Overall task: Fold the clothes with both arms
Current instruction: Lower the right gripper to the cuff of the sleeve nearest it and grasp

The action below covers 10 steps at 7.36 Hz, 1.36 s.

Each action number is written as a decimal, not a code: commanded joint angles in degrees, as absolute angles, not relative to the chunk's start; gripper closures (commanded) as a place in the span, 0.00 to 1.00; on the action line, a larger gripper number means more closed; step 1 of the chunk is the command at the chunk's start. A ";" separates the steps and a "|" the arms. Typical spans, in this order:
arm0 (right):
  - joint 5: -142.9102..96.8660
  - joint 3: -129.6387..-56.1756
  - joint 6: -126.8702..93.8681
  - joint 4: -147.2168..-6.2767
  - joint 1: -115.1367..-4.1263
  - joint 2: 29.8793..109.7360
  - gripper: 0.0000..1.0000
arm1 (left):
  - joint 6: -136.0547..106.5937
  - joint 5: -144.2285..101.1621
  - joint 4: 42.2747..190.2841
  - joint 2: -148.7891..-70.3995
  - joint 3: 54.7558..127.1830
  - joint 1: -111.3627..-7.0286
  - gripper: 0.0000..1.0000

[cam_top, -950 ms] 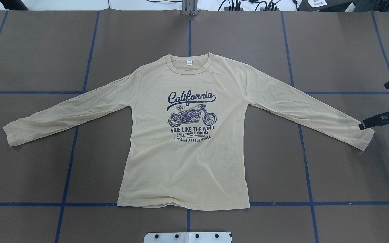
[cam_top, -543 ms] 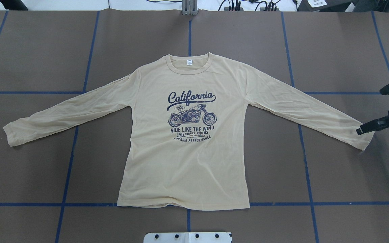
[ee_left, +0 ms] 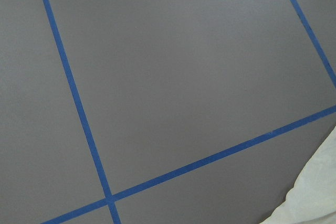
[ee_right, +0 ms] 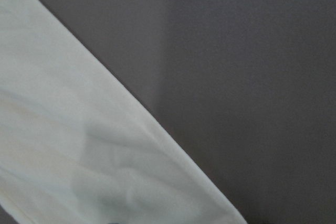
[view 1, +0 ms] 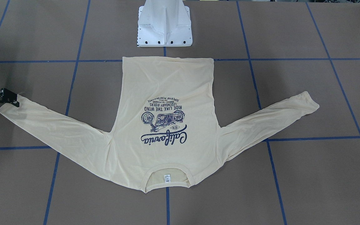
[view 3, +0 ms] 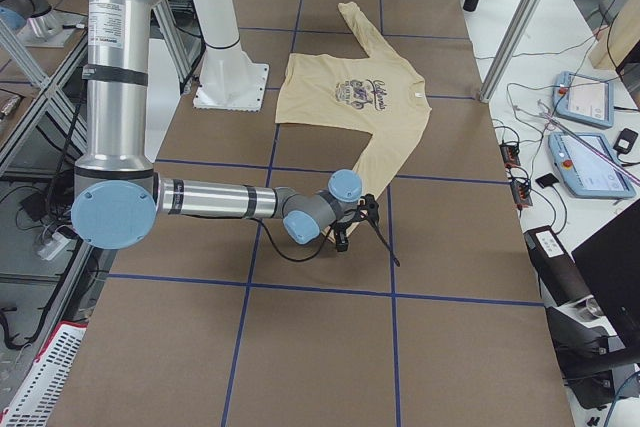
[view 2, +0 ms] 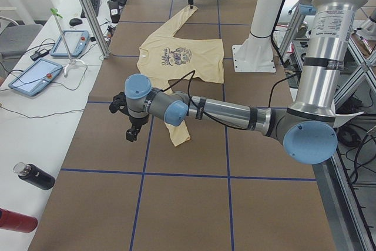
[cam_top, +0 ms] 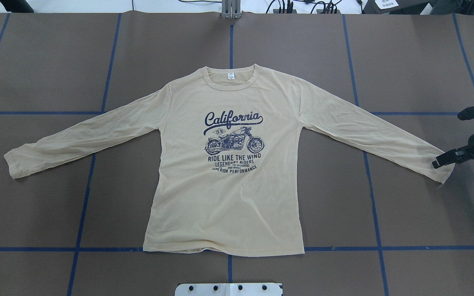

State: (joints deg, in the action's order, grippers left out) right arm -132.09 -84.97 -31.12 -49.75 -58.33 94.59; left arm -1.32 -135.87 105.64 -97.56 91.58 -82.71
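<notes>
Brown table [cam_top: 56, 61] (blue tape grid [cam_top: 111, 61]); black bottle [view 2: 35, 176] nearby.

One shirt [cam_top: 224, 197] is lying on one desk [cam_top: 47, 61], spreading two sleeves [cam_top: 80, 139]. Two arms are reaching out: left arm [view 2: 223, 111], right arm [view 3: 215, 199]. One white pedestal [view 1: 164, 28] is standing. Sitting alongside: two tablets, near tablet [view 2: 35, 77] and far tablet [view 2: 71, 42]; two bottles, black bottle [view 2: 35, 176] and red bottle [view 2: 14, 220].

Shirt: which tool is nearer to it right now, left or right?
Right. The right tool is at the edge of the right cuff of the shirt. The left tool hangs off the left cuff, with bare table between them.
</notes>
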 commanded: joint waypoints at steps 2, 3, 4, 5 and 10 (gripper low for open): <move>-132.19 -85.16 -31.11 -51.24 -58.36 94.75 0.14 | -1.32 -135.97 105.64 -97.56 91.58 -82.71 0.00; -132.36 -85.43 -31.11 -51.33 -58.53 94.83 0.26 | -1.32 -135.97 105.64 -97.56 91.58 -82.71 0.00; -132.62 -85.60 -31.20 -51.33 -58.62 94.75 0.51 | -1.32 -135.97 105.64 -97.56 91.58 -82.71 0.00; -132.80 -86.39 -31.20 -51.42 -59.41 94.66 0.76 | -1.41 -135.97 105.64 -97.56 91.50 -82.71 0.00; -135.43 -94.54 -31.29 -56.85 -62.58 94.31 1.00 | -1.49 -138.34 105.56 -97.56 90.97 -82.71 0.00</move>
State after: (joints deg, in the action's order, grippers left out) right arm -134.32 -91.73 -31.22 -55.02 -62.10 94.62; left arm -1.48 -138.18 105.57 -97.56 91.08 -82.71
